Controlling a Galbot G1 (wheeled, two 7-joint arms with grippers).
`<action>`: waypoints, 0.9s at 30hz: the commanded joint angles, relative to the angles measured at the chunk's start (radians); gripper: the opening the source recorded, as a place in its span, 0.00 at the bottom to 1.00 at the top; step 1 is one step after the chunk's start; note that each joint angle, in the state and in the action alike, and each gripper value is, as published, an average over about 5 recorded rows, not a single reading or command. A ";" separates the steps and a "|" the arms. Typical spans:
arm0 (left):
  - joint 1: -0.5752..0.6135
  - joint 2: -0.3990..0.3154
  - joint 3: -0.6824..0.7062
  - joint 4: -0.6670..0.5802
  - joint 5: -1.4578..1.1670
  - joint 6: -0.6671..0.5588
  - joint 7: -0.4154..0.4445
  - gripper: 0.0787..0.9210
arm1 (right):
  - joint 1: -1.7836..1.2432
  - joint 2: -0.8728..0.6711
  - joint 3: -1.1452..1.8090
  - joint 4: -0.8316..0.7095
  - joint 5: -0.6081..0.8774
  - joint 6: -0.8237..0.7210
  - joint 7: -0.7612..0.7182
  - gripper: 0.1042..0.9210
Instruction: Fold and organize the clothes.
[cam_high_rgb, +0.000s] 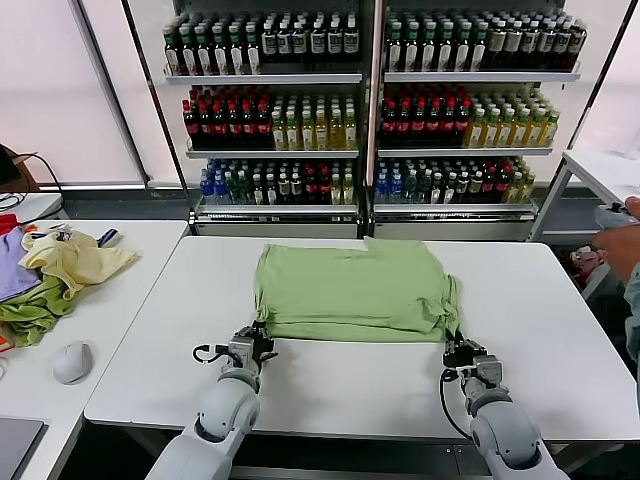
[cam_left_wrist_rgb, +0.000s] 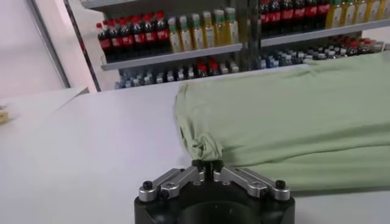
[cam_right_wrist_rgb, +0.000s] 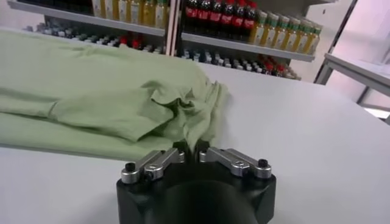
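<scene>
The green shirt (cam_high_rgb: 352, 290) lay folded at the centre of the frame on the white table (cam_high_rgb: 560, 340), with the left gripper (cam_high_rgb: 256, 338) clenched on its lower-left corner and the right gripper (cam_high_rgb: 456, 345) clenched on its bunched lower-right corner.

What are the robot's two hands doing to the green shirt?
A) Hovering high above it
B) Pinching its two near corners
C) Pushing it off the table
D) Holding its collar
B: the left gripper and the right gripper each have their jaws shut on a near corner of the green shirt, which lies on the table.
</scene>
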 joint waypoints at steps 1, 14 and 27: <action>0.155 0.011 -0.037 -0.196 -0.011 0.023 0.007 0.04 | -0.263 0.004 0.095 0.258 -0.004 -0.006 -0.012 0.07; 0.496 -0.041 -0.133 -0.462 0.046 0.024 0.060 0.04 | -0.461 0.025 0.161 0.468 -0.100 0.011 -0.011 0.14; 0.353 0.013 -0.229 -0.517 -0.030 0.002 0.123 0.37 | -0.005 -0.043 0.092 0.301 0.033 -0.012 0.072 0.59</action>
